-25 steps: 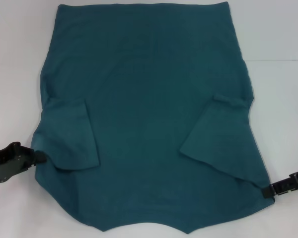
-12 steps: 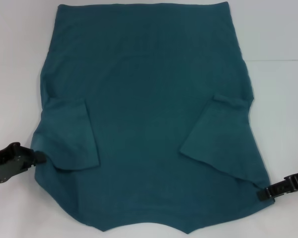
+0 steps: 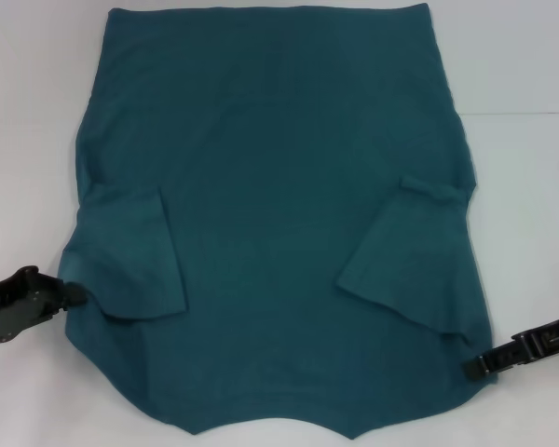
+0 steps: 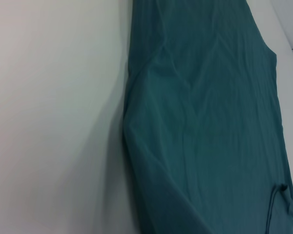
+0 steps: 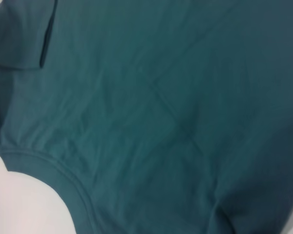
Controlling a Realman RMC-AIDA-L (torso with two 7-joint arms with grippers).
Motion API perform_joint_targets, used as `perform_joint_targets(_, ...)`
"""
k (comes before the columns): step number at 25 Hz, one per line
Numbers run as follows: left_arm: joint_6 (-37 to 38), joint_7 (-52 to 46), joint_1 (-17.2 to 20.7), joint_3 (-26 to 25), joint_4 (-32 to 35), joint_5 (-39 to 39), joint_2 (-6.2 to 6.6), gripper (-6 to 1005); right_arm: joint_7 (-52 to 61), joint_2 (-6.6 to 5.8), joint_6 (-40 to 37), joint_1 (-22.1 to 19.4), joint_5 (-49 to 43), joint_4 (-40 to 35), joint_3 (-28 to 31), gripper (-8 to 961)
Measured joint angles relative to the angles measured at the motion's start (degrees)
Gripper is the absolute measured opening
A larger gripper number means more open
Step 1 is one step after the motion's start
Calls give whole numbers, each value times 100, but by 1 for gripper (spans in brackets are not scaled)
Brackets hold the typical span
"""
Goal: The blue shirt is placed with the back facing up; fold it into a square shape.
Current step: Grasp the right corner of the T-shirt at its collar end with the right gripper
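Blue shirt (image 3: 279,233) is lying flat on the white table (image 3: 522,186), both sleeves folded in. We are pinching its edge at eight o'clock with our left gripper (image 3: 70,296) and our right gripper is still part open at four o'clock; side and lengthwise folds remain.

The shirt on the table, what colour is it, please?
Plain dark teal-blue shirt, clearest in the head view.

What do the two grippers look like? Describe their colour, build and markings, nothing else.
Both are black. The left gripper is chunky and angular, with jointed, bracket-like links. The right gripper is slimmer and bar-shaped, with blocky segments and a small white marking at the frame's edge. No cables are visible.
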Motion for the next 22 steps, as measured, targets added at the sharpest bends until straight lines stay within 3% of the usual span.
perform_joint_targets(22, -53, 0, 11, 1, 0, -15, -9, 18, 127, 69, -30, 116, 76, 44, -23, 580)
